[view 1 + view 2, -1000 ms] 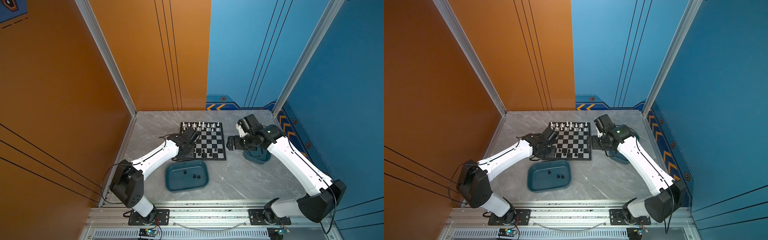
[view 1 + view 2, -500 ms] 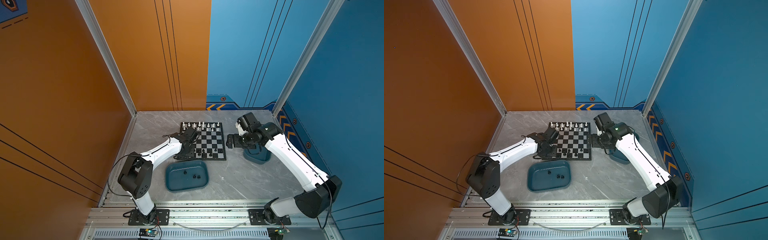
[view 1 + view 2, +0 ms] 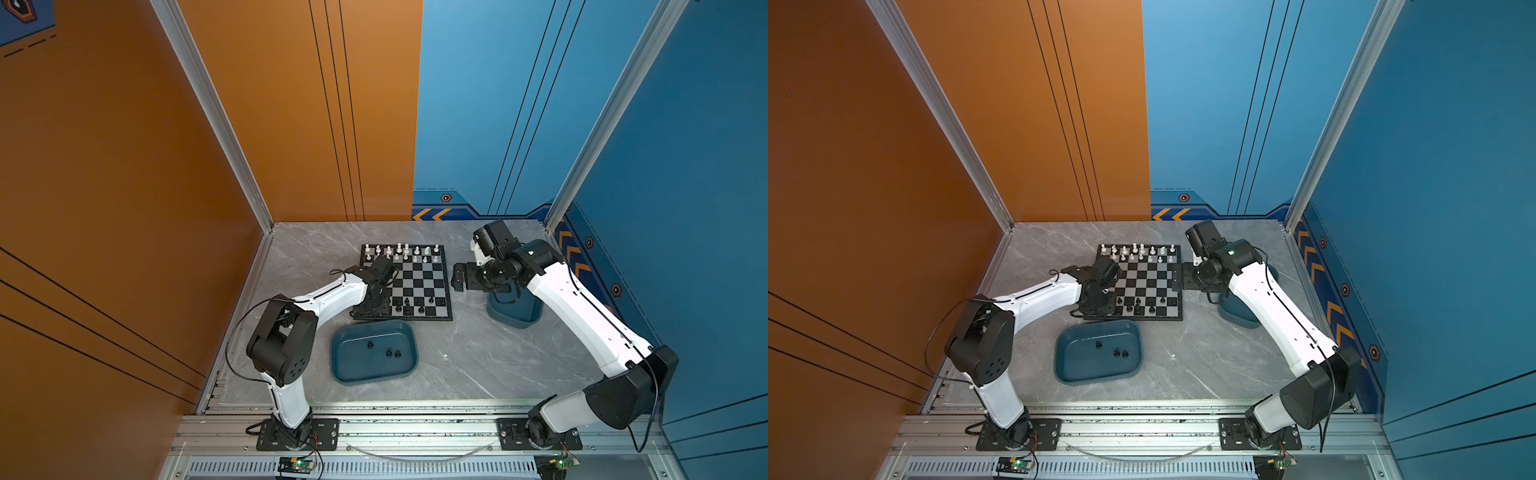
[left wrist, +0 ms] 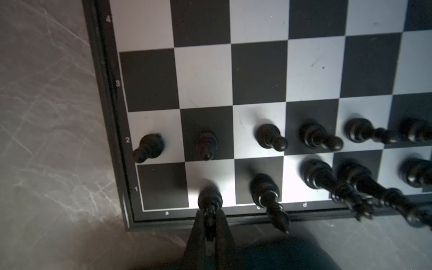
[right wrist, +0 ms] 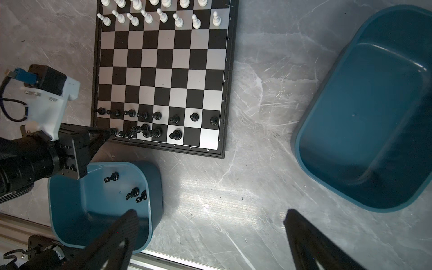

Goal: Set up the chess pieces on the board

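The left gripper [image 4: 210, 216] is clenched on the top of a black piece [image 4: 209, 197]. The piece stands upright, with its base on the light square next to the corner of the board [image 3: 419, 278]. In both top views that square sits at the board's 7 o'clock corner. The piece's long axis is vertical and the fingers reach it from the near edge, so the likely release is a plain opening followed by a straight lift. The corner square at the piece's 9 o'clock is bare, while another black piece [image 4: 265, 189] stands just beside it at 3 o'clock, which leaves little room on that side.

Three more black pieces [image 3: 389, 353] lie in the near tray [image 3: 345, 365], at roughly 5 o'clock from the left gripper, which is the nearer one.

The right gripper [image 5: 210, 212] hangs released, jaws wide, off the board's 3 o'clock edge. It is near the empty tray [image 3: 515, 311] and holds nothing.
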Available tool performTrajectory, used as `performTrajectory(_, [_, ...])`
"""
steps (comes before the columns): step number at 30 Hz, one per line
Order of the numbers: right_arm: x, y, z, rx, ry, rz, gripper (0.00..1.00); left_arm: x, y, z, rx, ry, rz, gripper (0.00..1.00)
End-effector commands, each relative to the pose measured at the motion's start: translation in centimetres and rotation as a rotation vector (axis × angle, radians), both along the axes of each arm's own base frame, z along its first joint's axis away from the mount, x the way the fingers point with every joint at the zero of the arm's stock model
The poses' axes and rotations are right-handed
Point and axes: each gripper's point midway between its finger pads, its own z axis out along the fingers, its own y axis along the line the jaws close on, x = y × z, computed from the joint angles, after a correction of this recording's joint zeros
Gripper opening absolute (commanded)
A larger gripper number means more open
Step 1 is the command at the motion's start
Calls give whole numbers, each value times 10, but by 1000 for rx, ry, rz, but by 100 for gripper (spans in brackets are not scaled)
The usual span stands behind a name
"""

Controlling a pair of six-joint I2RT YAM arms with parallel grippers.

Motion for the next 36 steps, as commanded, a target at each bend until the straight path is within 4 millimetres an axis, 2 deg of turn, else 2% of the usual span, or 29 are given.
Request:
performTrajectory(1, [1, -7, 2, -21, 8, -30, 100, 3, -1, -5, -12, 16, -13, 0])
performTrajectory(29, [14, -5, -4, -21, 31, -29, 100, 15, -2, -9, -4, 21, -21, 1])
performTrajectory(31, [15, -5, -5, -21, 35, -28, 100, 14, -3, -9, -8, 23, -21, 6])
performTrajectory(34, [17, -5, -6, -21, 36, -28, 100, 14, -4, -7, -12, 23, -21, 19])
performTrajectory(36, [18, -4, -6, -16, 37, -27, 100, 14, -4, -4, -11, 19, -22, 22])
